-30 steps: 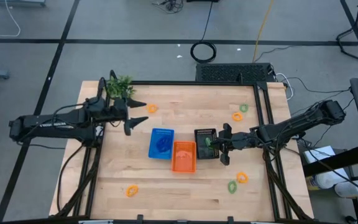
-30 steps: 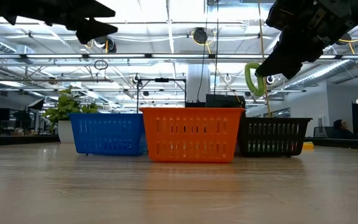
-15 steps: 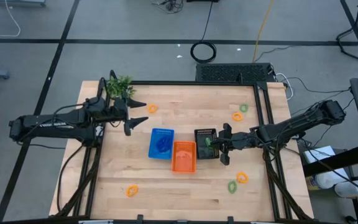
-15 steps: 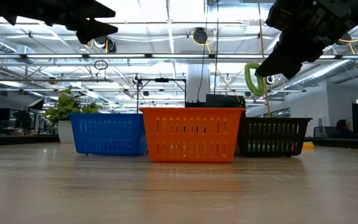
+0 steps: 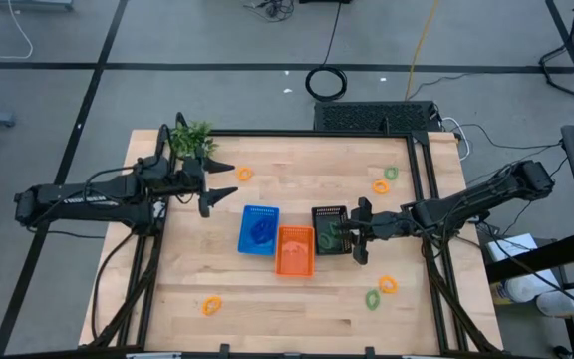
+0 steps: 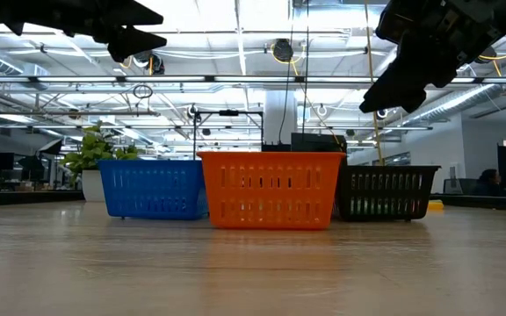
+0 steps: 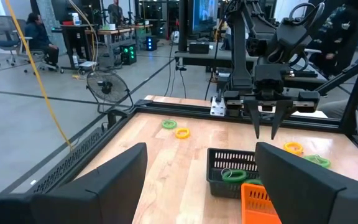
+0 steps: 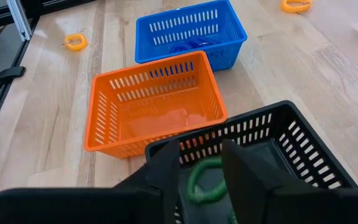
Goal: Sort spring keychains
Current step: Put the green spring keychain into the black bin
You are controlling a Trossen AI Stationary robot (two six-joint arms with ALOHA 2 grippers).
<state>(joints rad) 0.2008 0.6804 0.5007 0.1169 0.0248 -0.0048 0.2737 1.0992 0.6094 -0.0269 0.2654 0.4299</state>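
Observation:
My right gripper (image 8: 201, 163) hovers open above the black basket (image 5: 329, 230), and a green spring keychain (image 8: 202, 181) lies on the basket's floor just below its fingers. My left gripper (image 5: 207, 191) waits open in the air near the plant sprig (image 5: 192, 139), touching nothing. The blue basket (image 5: 259, 229) holds blue keychains (image 8: 188, 45); the orange basket (image 5: 294, 250) stands beside it. Loose keychains lie flat on the table: orange (image 5: 243, 174), orange (image 5: 380, 186), green (image 5: 391, 173), orange (image 5: 388, 285), green (image 5: 372, 298), orange (image 5: 211, 305).
The three baskets stand close together at the table's middle, in a row in the low view: blue (image 6: 152, 188), orange (image 6: 271, 190), black (image 6: 385, 193). Bare wood lies along the near edge (image 5: 287, 319). A black metal frame (image 5: 431, 160) borders the table.
The green keychain that hung below my right gripper has been let go and has fallen into the black basket; in the low view it no longer hangs from the fingers. Both arms have kept their places.

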